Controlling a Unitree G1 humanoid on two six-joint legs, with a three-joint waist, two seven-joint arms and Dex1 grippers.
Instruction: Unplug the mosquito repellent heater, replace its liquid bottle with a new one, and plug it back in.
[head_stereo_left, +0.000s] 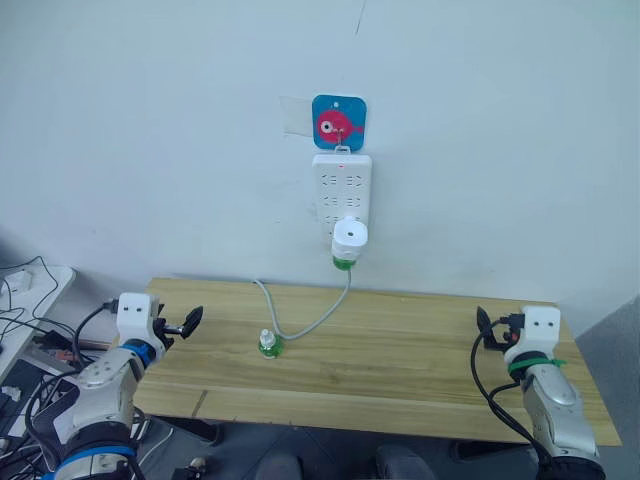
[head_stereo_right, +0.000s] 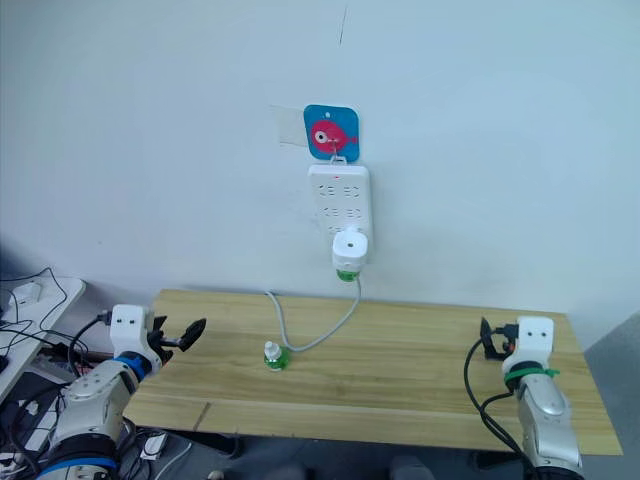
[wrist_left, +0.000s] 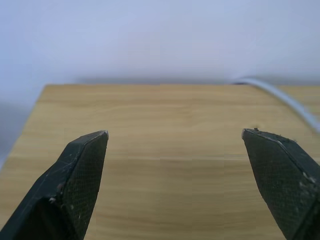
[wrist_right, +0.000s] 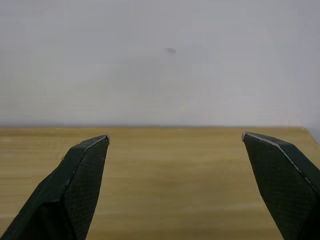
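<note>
A: Where did the mosquito repellent heater sit?

B: Plugged into the lowest socket of the white power strip, which hung on the wall under a blue fish hook. Seen from the middle of the wooden table, it was at 12 o'clock, above the back edge.

A: And the grippers?

B: The left gripper hovered over the table's 9 o'clock edge, its 2 fingers spread wide with nothing between them. The right gripper was over the 3 o'clock edge, also spread and empty.

A: What could have gone wrong?

B: The strip seemed to hang from the hook alone, so a pull on the heater might have dragged the whole strip off. Its grey cable trailed across the table and could have snagged an arm.

A: Containers?

B: 1 small bottle with a green base stood upright near the cable's bend; I couldn't tell how full it was. The green bottle under the heater was mostly hidden.
</note>
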